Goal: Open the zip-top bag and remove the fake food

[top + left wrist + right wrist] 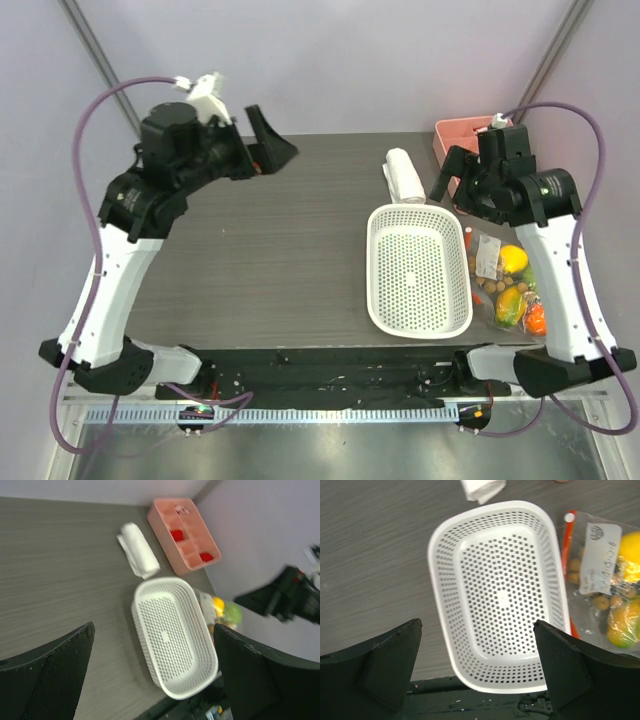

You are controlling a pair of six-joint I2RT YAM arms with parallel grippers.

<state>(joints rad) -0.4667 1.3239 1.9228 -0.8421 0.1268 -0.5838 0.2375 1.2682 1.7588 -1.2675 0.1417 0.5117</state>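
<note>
Not started. zip-top bag [600, 580] lies on the tabletop [280, 250] just right of the white basket [372, 270], looks zipped, fake food [513, 260] all inside. Right gripper [450, 185] hovers over the basket's far end, jaws spread, empty. Left gripper [272, 148] is raised far-left, well apart, jaws spread too.

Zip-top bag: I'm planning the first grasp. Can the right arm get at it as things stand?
Probably yes. The zip-top bag lies uncovered just right of the white perforated basket, nearly under the open right gripper; only the basket's rim crowds the zip strip side.
</note>
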